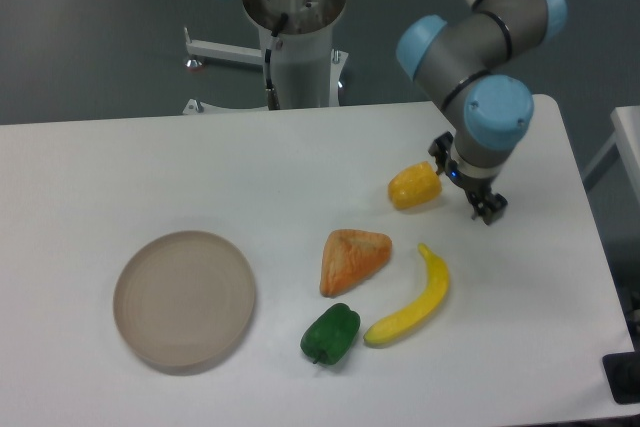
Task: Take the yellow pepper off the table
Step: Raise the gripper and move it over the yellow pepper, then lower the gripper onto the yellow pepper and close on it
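Toward the right rear of the table (pixel 120 167), the yellow pepper (pixel 414 187) is lying on its side, and the gripper (pixel 466 181) is hanging just beside it on the right, its dark fingers spread apart and holding nothing. Nearer the front, an orange wedge (pixel 352 259), a banana (pixel 412 304) and a green pepper (pixel 330 334) are sitting in a loose cluster, while a round tan plate (pixel 184 299) is resting well apart on the left.

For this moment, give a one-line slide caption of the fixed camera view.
Open gripper hovers just right of the yellow pepper on the white table.
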Tool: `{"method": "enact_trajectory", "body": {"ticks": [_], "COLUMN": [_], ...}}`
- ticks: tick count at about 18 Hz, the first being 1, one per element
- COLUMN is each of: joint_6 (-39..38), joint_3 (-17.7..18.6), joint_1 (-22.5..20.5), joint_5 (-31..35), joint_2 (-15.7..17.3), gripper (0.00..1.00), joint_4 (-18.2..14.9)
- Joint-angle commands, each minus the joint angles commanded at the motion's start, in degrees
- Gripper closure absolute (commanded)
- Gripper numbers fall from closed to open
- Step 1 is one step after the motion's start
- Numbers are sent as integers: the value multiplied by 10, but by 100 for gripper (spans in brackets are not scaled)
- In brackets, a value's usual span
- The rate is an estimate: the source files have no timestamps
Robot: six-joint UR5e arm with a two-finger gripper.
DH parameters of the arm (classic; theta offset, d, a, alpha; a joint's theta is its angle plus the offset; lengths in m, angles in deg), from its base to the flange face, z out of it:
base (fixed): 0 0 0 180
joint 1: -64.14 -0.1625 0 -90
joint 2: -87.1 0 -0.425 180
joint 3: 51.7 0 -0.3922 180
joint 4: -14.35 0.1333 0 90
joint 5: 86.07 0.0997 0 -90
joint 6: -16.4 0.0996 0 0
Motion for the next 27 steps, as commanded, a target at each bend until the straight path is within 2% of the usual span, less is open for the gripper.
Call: {"method": "enact_trajectory", "body": {"ticks": [3,8,12,18,19,21,23,27], "joint_6": [1,-4,-3,-7,-9,-9,-9,-9], "joint_3": [36,58,76,88,89,87,83,77], "joint_1": [1,5,6,7,7,6,6,5], "joint_5": [-2,-2,-2,-2,-4,-7,-8,-9], "joint_2": [18,25,26,26,26,26,26,26], "gripper": [0,0,0,0,3,22,34,49], "joint_4": [23,26,59,62,62,61,59,57]}}
